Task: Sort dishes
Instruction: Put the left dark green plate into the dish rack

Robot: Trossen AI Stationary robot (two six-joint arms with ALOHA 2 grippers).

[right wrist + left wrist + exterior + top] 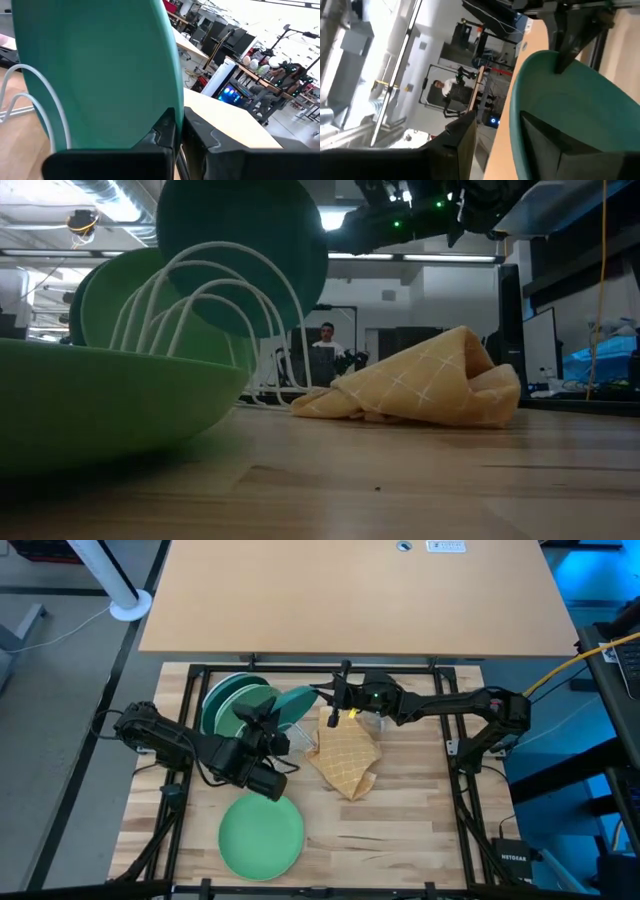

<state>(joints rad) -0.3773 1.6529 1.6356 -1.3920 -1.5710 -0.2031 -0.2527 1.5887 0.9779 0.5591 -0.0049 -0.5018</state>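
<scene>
The surface (400, 830) is a pale wooden butcher-block top framed by dark metal rails, with a second, plain tan tabletop (350, 590) butting against its far edge. A white wire rack (215, 300) stands at the far left of the surface, holding upright light green plates (228, 700). A teal plate (290, 705) is held up on edge above the rack's right end, leaning over it. The right gripper (334, 697) reaches in from the right and is clamped shut on that teal plate's rim; its own wrist view shows the two dark fingers (167, 132) pressed together on the edge. The left gripper (268, 720) sits against the same plate from the near side with its fingers spread apart, one on each side of the rim, not squeezing it. A crumpled yellow checked cloth (345, 760) lies near the middle of the surface, just right of the rack. A lone light green plate (262, 836) lies flat near the front edge, well apart from the rack. In the room beyond, the low view shows a ceiling with ducts and strip lights, white walls, dark monitors and a seated person (326, 337) in the distance. The wrist views show more desks, equipment and other people farther off.
</scene>
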